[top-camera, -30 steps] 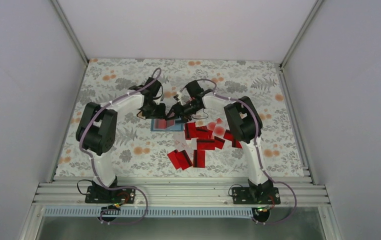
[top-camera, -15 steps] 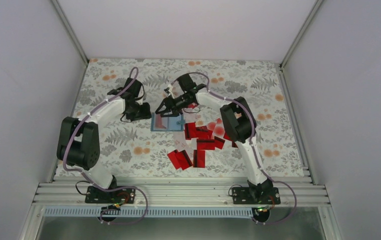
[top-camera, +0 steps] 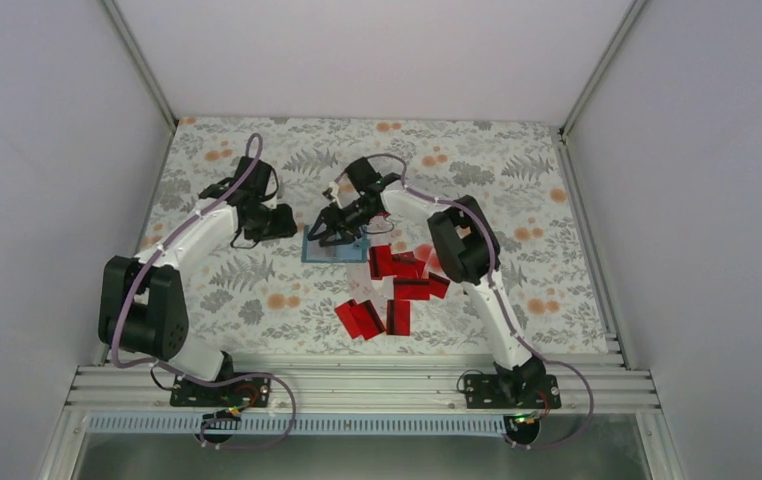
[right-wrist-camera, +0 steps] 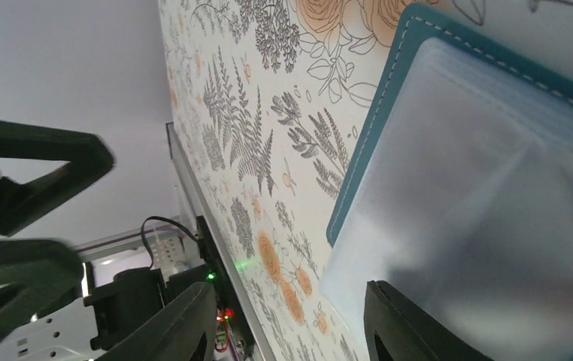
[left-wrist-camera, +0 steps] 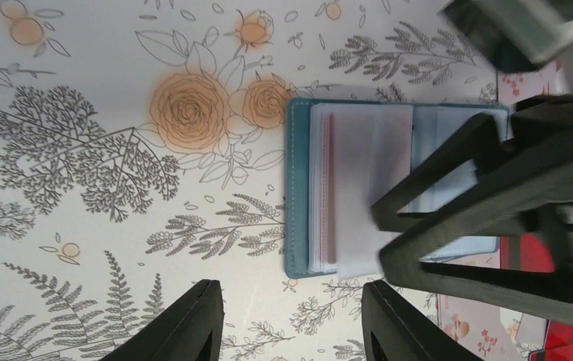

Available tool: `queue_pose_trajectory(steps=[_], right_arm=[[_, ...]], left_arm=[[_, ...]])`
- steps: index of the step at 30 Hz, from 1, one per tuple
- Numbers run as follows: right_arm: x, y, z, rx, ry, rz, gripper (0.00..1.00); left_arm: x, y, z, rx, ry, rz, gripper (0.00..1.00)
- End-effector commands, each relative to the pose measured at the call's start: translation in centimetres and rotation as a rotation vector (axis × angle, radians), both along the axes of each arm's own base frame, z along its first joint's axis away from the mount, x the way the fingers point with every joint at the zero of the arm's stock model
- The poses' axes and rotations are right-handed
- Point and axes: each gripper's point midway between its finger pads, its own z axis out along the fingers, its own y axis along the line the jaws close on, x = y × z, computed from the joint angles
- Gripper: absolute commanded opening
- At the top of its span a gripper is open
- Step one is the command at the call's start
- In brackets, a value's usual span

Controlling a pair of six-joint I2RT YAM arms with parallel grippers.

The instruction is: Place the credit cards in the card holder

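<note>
Top external view has the card holder (top-camera: 343,255) lying open on the floral table (top-camera: 247,290), a little left of centre, with the credit cards (top-camera: 405,280) in a loose red scatter just to its right and nearer the arm bases; the right gripper (top-camera: 324,237) hangs over the holder's far left part, and the left gripper (top-camera: 279,222) sits just beside the holder on its left, apart from it; likely trouble, as I judge it: neither tool has a card, and the right fingers are low over the clear sleeves (left-wrist-camera: 359,188), so a closing pinch could catch one and drag or flip the light holder; the two grippers are near each other, so a reach by either could knock them together; the cards overlap, so a pick may lift two or shove the pile; the right wrist view shows its jaws apart with mostly bare floral cloth behind the gap, nothing gripped; the left wrist view shows its jaws apart over bare cloth, empty; the right arm reaches far and leftward across the cards, elbow raised above them, wrist turned down toward the holder; the left arm stretches far along the left side, forearm angled rightward, its tool pointing down near the holder's left edge.
</note>
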Motion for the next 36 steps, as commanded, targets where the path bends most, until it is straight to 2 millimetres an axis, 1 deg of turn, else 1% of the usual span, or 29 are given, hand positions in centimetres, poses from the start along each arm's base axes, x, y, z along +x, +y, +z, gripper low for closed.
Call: queue_pose_trajectory(steps=[1, 2, 3, 5, 8, 11, 12, 15, 17, 19, 20, 22, 24, 29, 31, 34, 36], right_arm=[[1.5, -2.4, 6.8, -0.045, -0.214, -0.031, 0.51], [1.5, -3.6, 7.6, -0.079, -0.250, -0.045, 0.51], [1.5, -4.8, 7.8, -0.110, -0.279, -0.060, 0.52], [1.0, -7.7, 7.7, -0.178, -0.318, -0.092, 0.53], [0.1, -11.7, 6.9, -0.269, -0.345, -0.137, 0.53], [-1.4, -14.8, 5.7, -0.347, -0.356, -0.164, 0.54], [-1.9, -15.7, 5.9, -0.354, -0.366, -0.178, 0.54], [-3.3, -17.6, 5.1, -0.378, -0.350, -0.214, 0.55], [-4.0, -18.9, 4.6, -0.395, -0.333, -0.246, 0.55], [-4.4, -20.2, 4.2, -0.408, -0.314, -0.289, 0.55], [-4.3, -21.0, 4.6, -0.403, -0.319, -0.320, 0.55], [-4.6, -22.3, 4.1, -0.411, -0.304, -0.359, 0.56], [-4.7, -23.3, 3.8, -0.415, -0.291, -0.383, 0.57], [-6.1, -24.6, 2.4, -0.393, -0.211, -0.417, 0.58], [-6.5, -25.0, 2.1, -0.367, -0.188, -0.434, 0.59], [-6.3, -24.4, 2.7, -0.276, -0.187, -0.438, 0.60], [-6.0, -23.6, 2.9, -0.216, -0.174, -0.427, 0.61]], left_arm=[[-0.1, -0.7, -0.5, -0.034, 0.006, -0.030, 0.47], [0.0, -0.9, -0.3, -0.046, 0.001, -0.034, 0.47], [0.2, -1.1, -0.1, -0.056, -0.007, -0.040, 0.47], [0.4, -1.9, 0.6, -0.090, -0.027, -0.067, 0.47], [0.2, -4.0, 1.1, -0.146, -0.042, -0.161, 0.47], [-0.7, -6.5, 1.2, -0.152, -0.054, -0.270, 0.47], [-1.1, -7.3, 1.2, -0.154, -0.055, -0.302, 0.47], [-2.3, -9.9, 1.0, -0.178, -0.051, -0.390, 0.47], [-3.0, -11.5, 0.9, -0.193, -0.047, -0.433, 0.47], [-3.6, -13.0, 1.0, -0.212, -0.048, -0.473, 0.47], [-3.9, -13.8, 1.0, -0.220, -0.048, -0.495, 0.47], [-4.4, -15.2, 0.7, -0.223, -0.042, -0.529, 0.47], [-4.7, -16.2, -0.2, -0.204, -0.016, -0.540, 0.47], [-5.3, -19.1, -1.7, -0.154, 0.025, -0.575, 0.42], [-5.3, -20.0, -2.4, -0.129, 0.040, -0.580, 0.41], [-4.8, -20.5, -3.6, -0.090, 0.064, -0.546, 0.38], [-4.1, -20.0, -4.4, -0.052, 0.074, -0.485, 0.37]])
